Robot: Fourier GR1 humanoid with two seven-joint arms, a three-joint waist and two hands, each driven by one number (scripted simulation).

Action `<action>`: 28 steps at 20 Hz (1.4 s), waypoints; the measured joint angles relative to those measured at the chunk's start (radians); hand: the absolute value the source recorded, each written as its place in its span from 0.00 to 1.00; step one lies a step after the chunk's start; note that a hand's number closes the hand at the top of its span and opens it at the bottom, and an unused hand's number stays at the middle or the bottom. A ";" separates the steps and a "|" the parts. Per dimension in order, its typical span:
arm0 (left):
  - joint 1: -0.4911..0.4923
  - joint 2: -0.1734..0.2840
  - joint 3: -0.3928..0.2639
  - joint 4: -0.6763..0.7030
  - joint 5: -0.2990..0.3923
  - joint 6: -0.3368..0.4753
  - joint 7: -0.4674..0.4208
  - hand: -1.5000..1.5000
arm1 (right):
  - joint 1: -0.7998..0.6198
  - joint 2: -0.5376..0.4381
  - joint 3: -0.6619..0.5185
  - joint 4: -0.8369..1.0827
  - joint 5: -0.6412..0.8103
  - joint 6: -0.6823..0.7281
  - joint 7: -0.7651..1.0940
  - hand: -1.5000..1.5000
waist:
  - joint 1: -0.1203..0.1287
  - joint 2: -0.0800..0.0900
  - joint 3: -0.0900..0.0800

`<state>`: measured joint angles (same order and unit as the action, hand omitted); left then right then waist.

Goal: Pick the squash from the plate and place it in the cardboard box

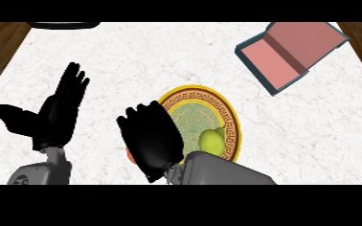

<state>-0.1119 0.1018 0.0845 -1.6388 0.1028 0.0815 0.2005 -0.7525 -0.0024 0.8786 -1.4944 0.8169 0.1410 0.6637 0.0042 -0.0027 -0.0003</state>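
Resting squash (211,141) on plate (234,119)

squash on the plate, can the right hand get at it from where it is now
Probably yes. The squash lies on the near right part of the plate, right beside the open right hand, which hangs over the plate's left edge. Nothing lies between them; only its own forearm crowds the near side.

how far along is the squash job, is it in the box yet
Nothing is done yet: the squash lies on the plate. The right hand hovers open over the plate's left edge, not holding it. The left hand rests open at left. Grasping, carrying and placing into the open cardboard box remain.
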 measured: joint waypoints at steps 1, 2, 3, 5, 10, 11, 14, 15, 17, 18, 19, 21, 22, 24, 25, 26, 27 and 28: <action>-0.008 0.002 -0.001 -0.010 0.001 0.002 0.017 0.50 | -0.017 0.000 -0.005 -0.007 -0.009 -0.021 0.018 1.00 | 0.003 0.000 0.000; -0.005 0.000 -0.002 -0.007 -0.002 0.004 0.010 0.50 | -0.019 0.001 -0.018 -0.034 -0.011 -0.039 0.044 1.00 | 0.002 0.000 0.000; -0.005 0.008 0.010 -0.009 0.008 -0.002 0.015 0.50 | -0.029 0.001 -0.039 -0.056 -0.014 -0.055 0.070 1.00 | 0.003 0.000 0.000; 0.004 0.007 0.011 -0.009 0.011 -0.004 0.012 0.50 | -0.033 0.002 -0.069 -0.116 0.009 -0.076 0.128 1.00 | -0.002 -0.002 0.000; -0.001 0.011 0.012 -0.021 0.008 0.001 0.031 0.50 | -0.073 -0.008 -0.195 -0.198 0.070 -0.087 0.233 1.00 | -0.007 -0.002 0.000; -0.003 0.008 0.011 -0.022 0.008 0.004 0.032 0.50 | -0.080 -0.013 -0.223 -0.207 0.083 -0.087 0.242 1.00 | -0.007 -0.001 0.000; 0.001 0.002 0.007 -0.026 0.006 0.004 0.023 0.50 | -0.093 -0.028 -0.305 -0.230 0.106 -0.068 0.263 1.00 | -0.007 0.000 0.000; 0.001 0.007 0.014 -0.028 0.011 0.001 0.025 0.50 | -0.096 -0.040 -0.341 -0.242 0.099 -0.054 0.265 1.00 | -0.006 0.000 0.000; -0.009 0.005 0.013 -0.021 0.009 0.004 0.028 0.50 | -0.097 -0.073 -0.417 -0.227 0.079 -0.047 0.235 1.00 | -0.006 0.001 0.000; -0.014 0.010 0.019 -0.011 0.014 -0.002 0.025 0.50 | -0.095 -0.089 -0.447 -0.229 0.066 -0.028 0.225 1.00 | -0.006 0.002 0.000; 0.003 0.006 0.011 -0.025 0.012 -0.004 0.022 0.50 | -0.094 -0.102 -0.476 -0.216 0.057 -0.020 0.207 1.00 | -0.004 0.002 0.000; -0.010 0.011 0.016 -0.024 0.011 -0.002 0.032 0.50 | -0.090 -0.133 -0.532 -0.178 0.043 -0.020 0.161 1.00 | -0.002 0.003 0.000; -0.010 0.007 0.010 -0.032 0.007 0.004 0.038 0.50 | -0.096 -0.141 -0.561 -0.145 0.041 -0.033 0.136 1.00 | -0.001 0.003 0.000; 0.007 -0.001 -0.003 -0.046 0.001 0.003 0.038 0.50 | -0.094 -0.165 -0.608 -0.109 0.038 -0.043 0.091 1.00 | 0.001 0.003 0.000; 0.004 0.001 -0.004 -0.050 0.000 0.004 0.047 0.50 | -0.091 -0.175 -0.621 -0.085 0.049 -0.058 0.072 1.00 | 0.001 0.003 0.000; -0.004 0.008 0.002 -0.048 0.003 0.000 0.050 0.50 | -0.096 -0.188 -0.638 -0.053 0.059 -0.073 0.046 1.00 | 0.002 0.004 0.000; -0.011 0.009 0.007 -0.041 0.005 0.001 0.052 0.50 | -0.095 -0.205 -0.647 -0.034 0.073 -0.077 0.032 1.00 | 0.002 0.004 0.000; 0.001 0.006 0.003 -0.052 0.007 -0.002 0.051 0.50 | -0.093 -0.218 -0.655 0.007 0.091 -0.100 0.006 1.00 | 0.005 0.005 0.000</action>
<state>-0.1112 0.1079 0.0878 -1.6909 0.1100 0.0794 0.2516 -0.8457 -0.2207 0.2237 -1.4878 0.9076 0.0407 0.6702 0.0090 0.0020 -0.0001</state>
